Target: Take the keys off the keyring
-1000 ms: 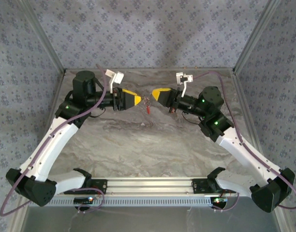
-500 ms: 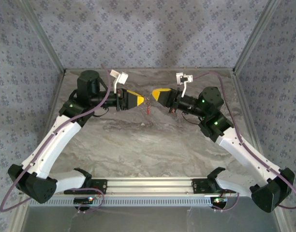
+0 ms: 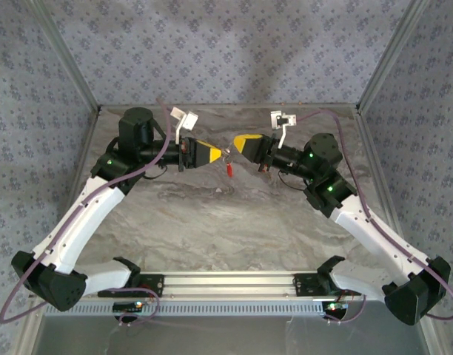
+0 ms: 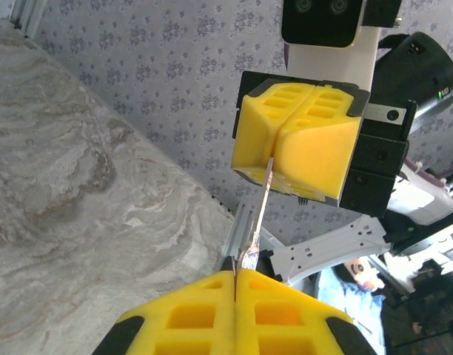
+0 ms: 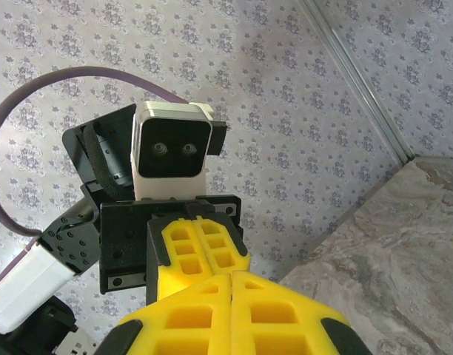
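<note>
Above the back of the marbled table, my two grippers meet tip to tip. The left gripper [image 3: 220,154] [image 4: 235,272] is shut on a flat silvery key [image 4: 251,254]. From there a thin metal edge of the keyring [image 4: 262,194] runs up into the seam of the right gripper [image 3: 237,142] [image 4: 272,158], which is shut on it. The keyring's red tag [image 3: 230,169] hangs just below the two tips. In the right wrist view the right gripper [image 5: 232,274] is shut, with the left arm's yellow fingers [image 5: 183,251] right behind its tip and the metal hidden.
Patterned walls close in the table [image 3: 212,222] at the back and both sides, with metal corner posts [image 3: 75,78]. Both arm bases sit on the rail [image 3: 226,285] at the near edge. Purple cables loop beside each arm.
The left gripper has moved right toward the right gripper and shut on the metal between them. The red tag has shifted slightly right. The right arm has held still.
</note>
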Controlling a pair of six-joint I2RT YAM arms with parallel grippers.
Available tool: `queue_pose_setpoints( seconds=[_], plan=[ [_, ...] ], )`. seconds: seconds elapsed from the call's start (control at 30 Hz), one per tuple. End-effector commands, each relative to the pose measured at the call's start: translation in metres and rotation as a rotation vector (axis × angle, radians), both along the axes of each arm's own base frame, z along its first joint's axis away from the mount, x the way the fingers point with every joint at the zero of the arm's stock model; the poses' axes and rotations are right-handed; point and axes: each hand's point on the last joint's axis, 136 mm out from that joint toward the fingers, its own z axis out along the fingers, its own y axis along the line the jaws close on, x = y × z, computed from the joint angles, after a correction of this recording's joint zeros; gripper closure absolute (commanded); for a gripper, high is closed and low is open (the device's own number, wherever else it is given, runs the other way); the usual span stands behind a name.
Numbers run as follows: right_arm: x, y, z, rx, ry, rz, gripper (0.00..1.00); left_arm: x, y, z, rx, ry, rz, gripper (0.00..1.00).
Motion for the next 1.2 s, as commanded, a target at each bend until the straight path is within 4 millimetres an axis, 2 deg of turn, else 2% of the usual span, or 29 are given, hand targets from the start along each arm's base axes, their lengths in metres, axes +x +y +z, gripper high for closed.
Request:
queue_pose_setpoints(
  seconds=[0.0,0.23,0.37,0.63,0.73,0.9,1.03,1.17],
  plan=[
    [-0.008,-0.004,0.009,0.026,-0.028,0.009,1.0,-0.006,0.0,0.022,-0.037,-0.075,-0.018,1.0],
    [-0.006,-0.008,0.006,0.005,-0.016,-0.006,1.0,-0.007,0.004,0.023,-0.01,-0.104,0.002,1.0],
    [-0.004,-0.016,0.001,-0.028,-0.007,-0.042,0.76,-0.007,0.006,0.013,0.065,-0.102,-0.003,1.0],
    [0.005,-0.042,-0.017,-0.143,0.023,-0.105,0.55,-0.002,0.007,-0.009,0.19,-0.077,-0.023,1.0],
    [0.005,-0.049,-0.02,-0.225,0.013,-0.095,0.53,0.002,0.009,-0.02,0.255,-0.064,-0.027,1.0],
    [-0.004,-0.038,-0.026,-0.313,0.009,0.066,0.51,0.001,0.006,-0.031,0.325,-0.047,-0.078,1.0],
    [-0.002,-0.024,-0.037,-0.322,0.059,0.164,0.53,-0.009,-0.001,-0.033,0.368,-0.073,-0.134,1.0],
    [-0.009,-0.008,-0.042,-0.346,0.063,0.239,0.51,-0.017,-0.006,-0.033,0.393,-0.098,-0.175,1.0]
  ],
)
